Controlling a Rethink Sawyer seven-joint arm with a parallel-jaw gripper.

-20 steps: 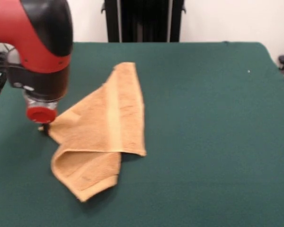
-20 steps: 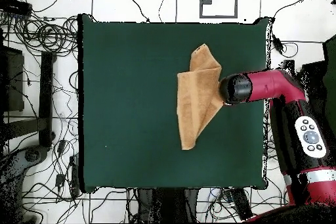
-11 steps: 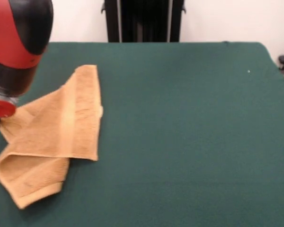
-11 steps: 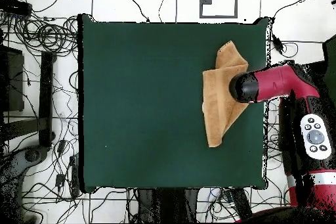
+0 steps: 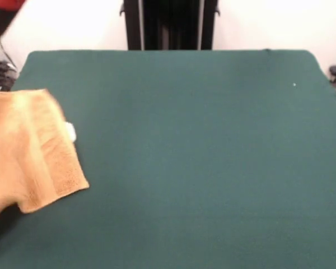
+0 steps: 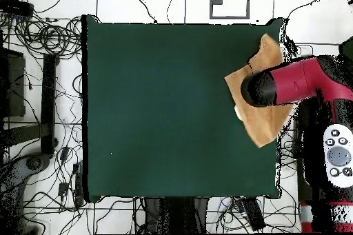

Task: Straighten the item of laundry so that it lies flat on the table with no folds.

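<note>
The item of laundry [image 5: 27, 147], a tan-orange terry towel, is at the left edge of the front view, bunched and partly cut off by the picture's edge. From overhead the towel [image 6: 262, 125] lies at the table's right edge, and its top corner stops just short of the table corner. The dark green table [image 6: 158, 108] is bare elsewhere. My gripper [image 6: 256, 89] is over the towel's middle, hidden under the red and black wrist. The towel travels with it, so it is shut on the towel. A small white tag [image 5: 70, 133] shows at the towel's edge.
The table's right edge [image 6: 280, 149] runs just beside the towel in the overhead view. Many cables [image 6: 41, 39] lie on the floor around the table. A black stand [image 5: 171, 25] rises behind the table's far side.
The arm has carried the towel sideways to the table's edge, leftward in the front view and rightward from overhead. The towel's shape has shifted and part of it overhangs the edge.
</note>
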